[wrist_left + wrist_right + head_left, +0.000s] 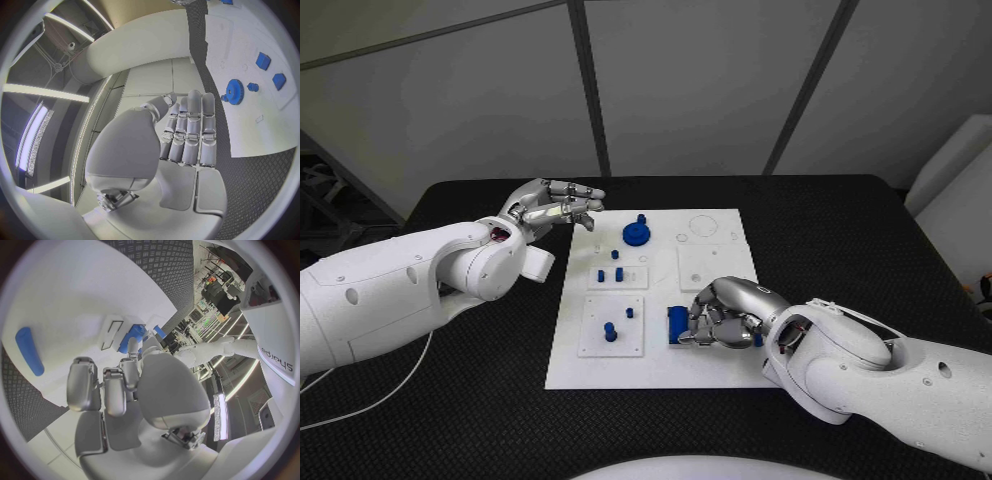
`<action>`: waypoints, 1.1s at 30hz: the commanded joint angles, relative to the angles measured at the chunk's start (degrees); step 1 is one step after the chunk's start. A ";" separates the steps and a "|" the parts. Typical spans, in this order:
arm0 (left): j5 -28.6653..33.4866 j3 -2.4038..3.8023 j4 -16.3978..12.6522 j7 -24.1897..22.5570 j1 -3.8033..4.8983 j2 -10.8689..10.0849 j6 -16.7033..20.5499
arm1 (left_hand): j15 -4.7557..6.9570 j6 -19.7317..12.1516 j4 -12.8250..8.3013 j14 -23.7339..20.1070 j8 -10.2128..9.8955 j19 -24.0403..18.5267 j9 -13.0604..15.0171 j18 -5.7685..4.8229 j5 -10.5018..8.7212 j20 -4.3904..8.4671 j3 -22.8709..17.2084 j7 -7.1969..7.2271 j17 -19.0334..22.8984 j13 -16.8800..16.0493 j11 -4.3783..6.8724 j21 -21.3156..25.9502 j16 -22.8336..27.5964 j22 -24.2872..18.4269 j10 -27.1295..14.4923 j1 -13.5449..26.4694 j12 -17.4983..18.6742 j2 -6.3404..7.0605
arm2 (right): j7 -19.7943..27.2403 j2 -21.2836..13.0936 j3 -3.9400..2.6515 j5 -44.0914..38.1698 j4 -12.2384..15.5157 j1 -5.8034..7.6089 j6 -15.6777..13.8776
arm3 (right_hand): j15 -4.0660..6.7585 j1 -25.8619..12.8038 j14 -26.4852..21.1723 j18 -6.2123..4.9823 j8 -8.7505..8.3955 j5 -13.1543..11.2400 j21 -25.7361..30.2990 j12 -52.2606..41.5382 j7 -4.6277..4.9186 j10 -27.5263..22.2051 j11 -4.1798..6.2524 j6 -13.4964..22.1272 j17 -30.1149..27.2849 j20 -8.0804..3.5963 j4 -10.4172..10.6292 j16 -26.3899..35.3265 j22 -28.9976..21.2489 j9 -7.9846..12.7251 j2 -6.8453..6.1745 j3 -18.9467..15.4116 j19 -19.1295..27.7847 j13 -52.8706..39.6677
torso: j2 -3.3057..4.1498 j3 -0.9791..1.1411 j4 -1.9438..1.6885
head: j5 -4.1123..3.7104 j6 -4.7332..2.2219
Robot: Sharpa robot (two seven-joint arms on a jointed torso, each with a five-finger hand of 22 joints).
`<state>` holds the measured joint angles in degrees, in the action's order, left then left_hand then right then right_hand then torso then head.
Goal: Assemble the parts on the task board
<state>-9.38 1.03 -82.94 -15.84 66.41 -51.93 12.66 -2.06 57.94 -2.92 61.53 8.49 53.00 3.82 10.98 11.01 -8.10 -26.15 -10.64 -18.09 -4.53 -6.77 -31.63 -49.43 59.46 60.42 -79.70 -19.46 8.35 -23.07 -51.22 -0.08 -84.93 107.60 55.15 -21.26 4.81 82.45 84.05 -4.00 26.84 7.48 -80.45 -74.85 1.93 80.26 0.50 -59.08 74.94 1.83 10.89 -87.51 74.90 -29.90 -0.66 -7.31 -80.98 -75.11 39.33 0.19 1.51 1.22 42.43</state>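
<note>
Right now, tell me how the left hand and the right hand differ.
The left hand hovers at the task board's far left edge, off the plate, holding nothing; the right hand is over the board's near right part, against a blue part. The left's fingers lie straight together; the right's curl in. Both are silver.

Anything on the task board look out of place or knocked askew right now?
Nothing stands out. The task board lies flat on the table, the blue gear and small pegs stand upright, and the right hand sits at a blue block.
</note>
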 commanded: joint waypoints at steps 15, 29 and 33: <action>0.09 0.04 0.11 -0.24 0.06 0.00 -0.52 | -0.44 -0.39 0.03 -0.07 0.38 -0.31 0.00 -0.56 -0.07 -0.23 0.35 -0.19 0.07 -0.03 -0.03 0.17 0.35 -0.12 -0.32 0.38 -0.36 -0.21 | -1.45 -0.18 0.00 -2.21 0.02 0.04 -3.15 | 0.44 0.56 5.02 0.80 0.42 0.00 -0.20 -0.21 -0.07 1.90 1.55 -0.53 10.59 -0.38 0.05 -0.20 2.36 -0.06 0.85 0.22 -0.26 -1.25 | -0.08 0.04 0.09 | 0.10 0.01; 0.09 0.03 -0.04 -0.26 0.01 -0.27 -0.54 | -0.44 -0.39 0.03 -0.08 0.39 -0.30 0.00 -0.56 -0.07 -0.23 0.36 -0.18 0.08 -0.02 -0.03 0.20 0.36 -0.15 -0.34 0.36 -0.40 -0.25 | 2.40 -10.55 -0.09 5.11 4.08 0.12 -5.52 | -2.02 -1.12 4.16 -0.14 -8.33 4.14 3.22 11.20 3.70 -4.65 -1.52 4.83 6.92 1.60 3.03 1.98 -1.75 4.76 0.37 -0.61 2.80 8.04 | -0.18 -0.03 0.08 | -1.55 -0.37; 0.08 0.03 -0.06 -0.27 -0.03 -0.26 -0.49 | -0.44 -0.39 0.03 -0.08 0.39 -0.30 0.00 -0.56 -0.07 -0.23 0.36 -0.18 0.08 -0.02 -0.03 0.20 0.36 -0.15 -0.34 0.36 -0.40 -0.25 | 1.15 -14.31 -0.11 3.40 4.67 0.15 -4.48 | -2.28 -1.50 4.04 -0.26 -10.47 4.53 3.59 12.78 3.98 -5.11 -1.79 3.92 6.36 2.01 4.03 2.38 -2.11 6.43 0.10 -0.98 3.01 9.39 | -0.09 -0.03 0.20 | -2.39 -0.63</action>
<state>-9.38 1.03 -82.90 -15.84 66.35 -52.19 12.65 -2.06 57.94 -2.92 61.53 8.48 53.01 3.82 10.98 11.01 -8.10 -26.15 -10.64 -18.06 -4.54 -6.77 -31.63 -49.43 59.40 60.43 -79.70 -19.46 8.36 -22.01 -65.18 -0.17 -82.01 111.87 55.22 -25.69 2.86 81.40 83.94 -4.00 16.56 11.82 -77.04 -62.32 5.97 75.52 -1.33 -54.85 74.92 3.37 14.65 -85.39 72.85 -23.64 -0.75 -8.32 -78.01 -65.76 39.17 0.19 1.62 -0.70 41.95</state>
